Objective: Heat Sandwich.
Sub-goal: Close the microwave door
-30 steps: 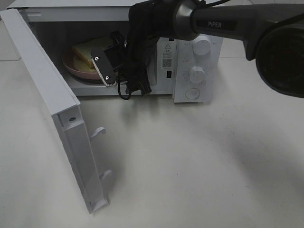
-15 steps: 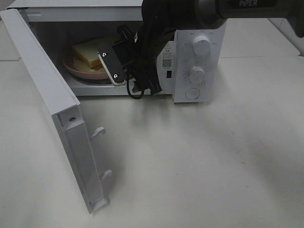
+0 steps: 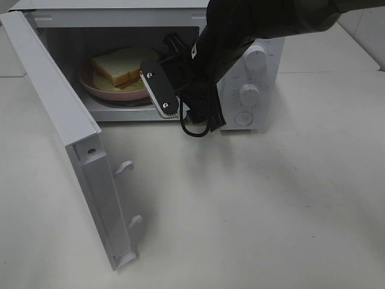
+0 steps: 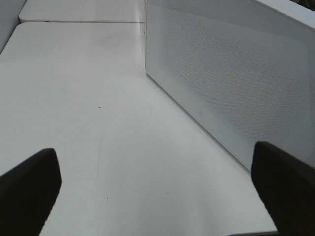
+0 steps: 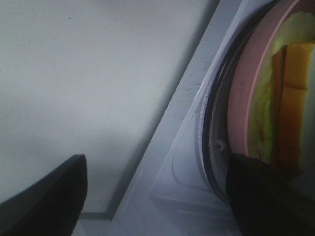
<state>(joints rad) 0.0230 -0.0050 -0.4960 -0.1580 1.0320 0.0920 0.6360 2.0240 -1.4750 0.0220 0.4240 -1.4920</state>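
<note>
The sandwich (image 3: 120,65) lies on a round pink plate (image 3: 96,89) inside the open microwave (image 3: 264,90). My right gripper (image 3: 157,73) hangs at the cavity's mouth, just right of the plate, open and holding nothing. In the right wrist view the sandwich (image 5: 295,93) and plate (image 5: 248,103) sit beyond the open right gripper (image 5: 157,196), apart from its dark fingers (image 5: 44,196). My left gripper (image 4: 155,196) shows only in its wrist view, open and empty over the bare table, facing a white perforated microwave panel (image 4: 231,73).
The microwave door (image 3: 54,102) swings wide open toward the front left, its latch hooks (image 3: 124,166) pointing right. Two knobs (image 3: 255,58) and a button sit on the control panel, behind the right arm (image 3: 240,30). White tabletop (image 3: 252,205) lies in front.
My right gripper has drawn back out of the cavity, moving right and toward the front, away from the plate. More of the sandwich now shows. The jaws stay open.
</note>
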